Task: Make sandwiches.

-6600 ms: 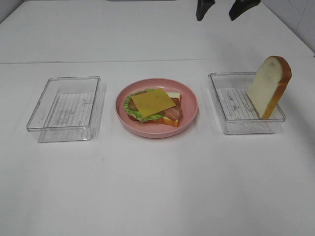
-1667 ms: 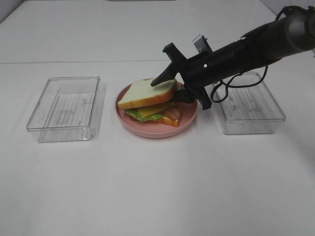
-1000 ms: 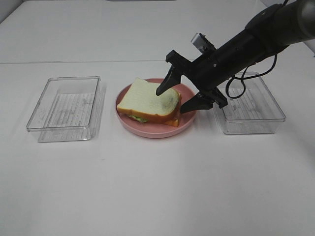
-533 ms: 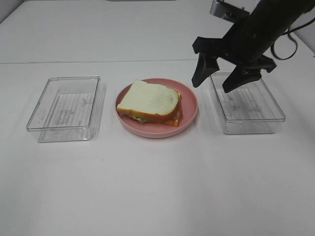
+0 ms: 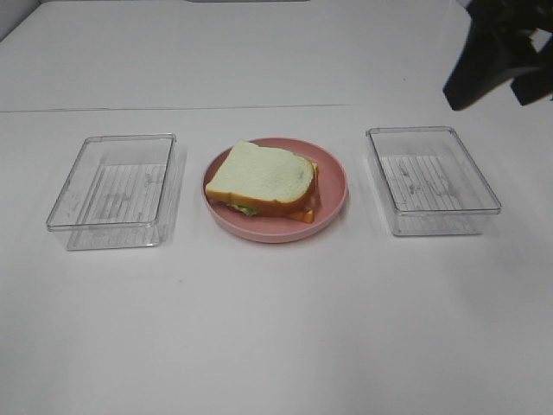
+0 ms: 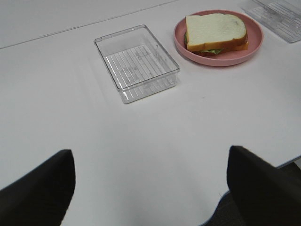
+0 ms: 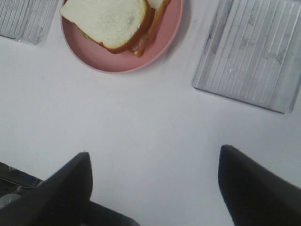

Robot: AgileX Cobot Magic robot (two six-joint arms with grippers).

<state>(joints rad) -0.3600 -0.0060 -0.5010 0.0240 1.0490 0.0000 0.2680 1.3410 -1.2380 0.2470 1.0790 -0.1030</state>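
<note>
A finished sandwich (image 5: 263, 177) lies on the round pink plate (image 5: 335, 192) in the middle of the table. Its white top slice covers the fillings, with a bit of green lettuce and brown crust showing at the edge. My right gripper (image 5: 494, 85) hangs high at the back right, away from the plate, open and empty. In the right wrist view the sandwich (image 7: 110, 19) sits far below the open right gripper (image 7: 154, 153). My left gripper (image 6: 149, 155) is open with nothing in it, well short of the sandwich (image 6: 215, 32); the exterior view does not show it.
A clear plastic tray (image 5: 60, 207) stands left of the plate and another clear tray (image 5: 486, 186) right of it; both hold nothing. The left wrist view shows the left tray (image 6: 162, 52) and the line along the back of the table.
My right gripper has moved out to the far right. The top bread slice stays on the stack. The left gripper has not moved.
</note>
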